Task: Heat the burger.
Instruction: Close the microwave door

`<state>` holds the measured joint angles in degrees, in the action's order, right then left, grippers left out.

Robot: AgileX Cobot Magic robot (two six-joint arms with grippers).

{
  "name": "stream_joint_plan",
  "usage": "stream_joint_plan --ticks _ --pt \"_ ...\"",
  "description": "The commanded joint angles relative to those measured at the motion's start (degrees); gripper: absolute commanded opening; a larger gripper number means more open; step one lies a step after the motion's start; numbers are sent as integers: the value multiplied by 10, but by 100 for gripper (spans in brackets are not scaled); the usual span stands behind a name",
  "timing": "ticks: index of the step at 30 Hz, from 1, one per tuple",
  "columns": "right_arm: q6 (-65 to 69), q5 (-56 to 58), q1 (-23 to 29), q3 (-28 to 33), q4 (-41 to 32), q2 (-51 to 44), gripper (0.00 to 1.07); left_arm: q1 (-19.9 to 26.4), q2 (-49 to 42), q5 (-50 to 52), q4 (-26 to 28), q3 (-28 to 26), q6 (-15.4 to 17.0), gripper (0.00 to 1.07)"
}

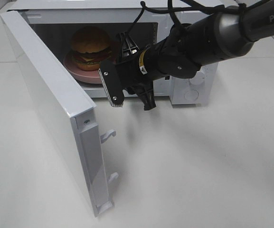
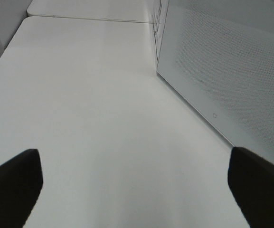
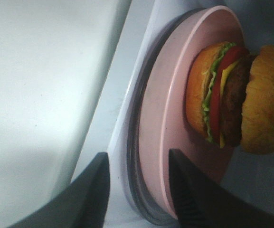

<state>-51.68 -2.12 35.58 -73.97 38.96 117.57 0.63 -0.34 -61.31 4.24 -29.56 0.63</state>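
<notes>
Burger first: from the high camera, the tall round burger (image 1: 90, 47) with its glossy brown bun sits on a flat pink round plate (image 1: 76, 70) inside the boxy white microwave (image 1: 189, 90). The microwave's white hinged door (image 1: 46, 104) stands swung wide toward the left arm's side. The black right gripper (image 1: 132, 102) hangs just outside the opening, its arm reaching in from the right. The burger lies to the left of it, deeper in the cavity. Its jaws stand apart and hold nothing. By my judgement the next move is closing that door, so you need this arm out of the doorway first.

Left wrist view: the left gripper (image 2: 134, 156) has its dark fingers spread wide and empty over the plain white table (image 2: 89, 95). The perforated outer face of the door (image 2: 222, 71) is near on one side, so this arm is the nearer one for pushing it.

Right wrist view: the right gripper (image 3: 139, 159) shows parted fingers facing the plate (image 3: 170, 118) rim. They are probably just short of touching it, though depth is hard to read here. The burger (image 3: 236, 97) stands beyond them, back from the rim.
</notes>
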Motion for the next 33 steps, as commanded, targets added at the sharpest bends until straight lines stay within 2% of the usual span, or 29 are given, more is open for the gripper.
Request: stream_joint_plan --ticks 1,2,4,7,9,10,12,33 --pt "5 -14 -3 24 3 -23 40 -3 -2 0 -1 0 1 98" --pt "5 -14 -3 24 3 -23 40 -3 -2 0 -1 0 1 98" --pt "24 -36 -3 55 2 -44 51 -3 -2 0 -1 0 1 98" --pt "32 -42 -3 61 2 -52 55 -3 -2 0 -1 0 1 98" --pt "60 -60 -3 87 2 -73 71 -3 -2 0 -1 0 1 98" --pt "60 -60 -3 87 2 -73 71 -3 -2 0 -1 0 1 98" --pt "64 -61 -3 103 2 -88 79 -3 -2 0 -1 0 1 98" --pt "79 -61 -10 234 2 -227 76 -3 -2 0 -1 0 1 98"
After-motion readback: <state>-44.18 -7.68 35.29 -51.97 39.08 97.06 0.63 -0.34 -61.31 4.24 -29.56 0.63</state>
